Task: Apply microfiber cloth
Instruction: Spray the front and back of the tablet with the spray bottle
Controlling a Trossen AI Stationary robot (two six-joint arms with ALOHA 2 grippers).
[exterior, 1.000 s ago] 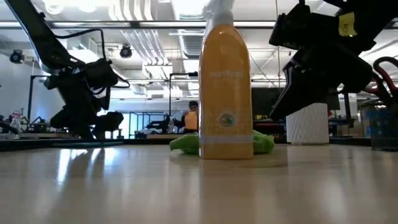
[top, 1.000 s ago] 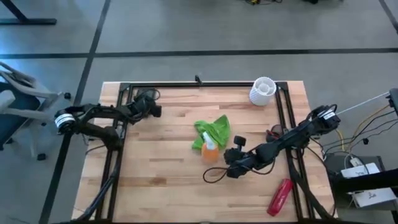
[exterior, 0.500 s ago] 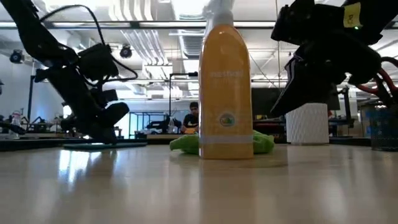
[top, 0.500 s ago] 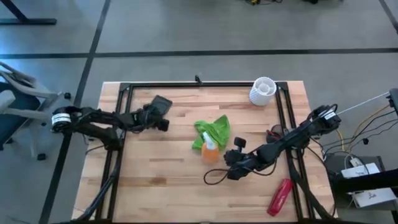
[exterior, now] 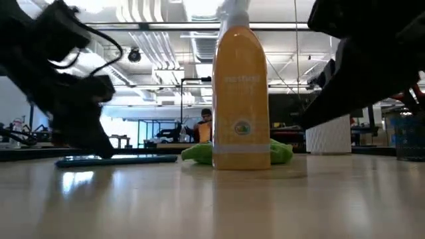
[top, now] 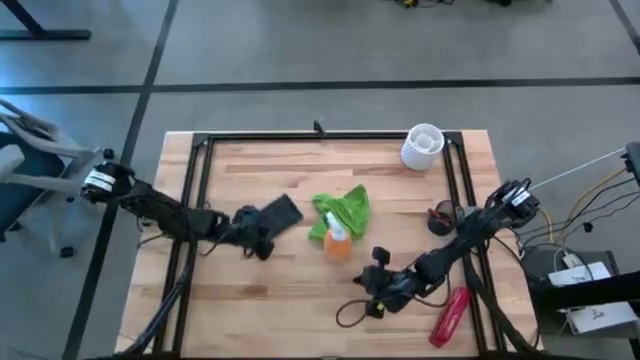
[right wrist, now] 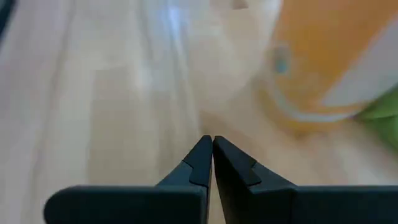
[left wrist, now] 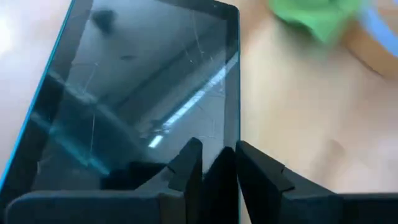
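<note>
Counter [top: 260, 290]: pale butcher-block wood inside a black frame, on grey floor; the low view shows an open lab hall beyond. Microfiber cloth [top: 345, 210] lies crumpled mid-counter, touching the orange spray bottle [top: 337, 240]. Left end effector [top: 262, 236] pinches a cracked tablet [left wrist: 137, 93] lying flat just beside the cloth. Right end effector [top: 378, 290], fingers pressed together and empty, sits near the bottle. White ribbed cup [top: 422, 145] stands at the far edge.

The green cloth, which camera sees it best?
The high view: the microfiber cloth lies whole, crumpled behind the orange spray bottle. The low view shows only its edges poking out behind the bottle. The left wrist view catches a blurry piece; the right wrist view, a corner.
</note>
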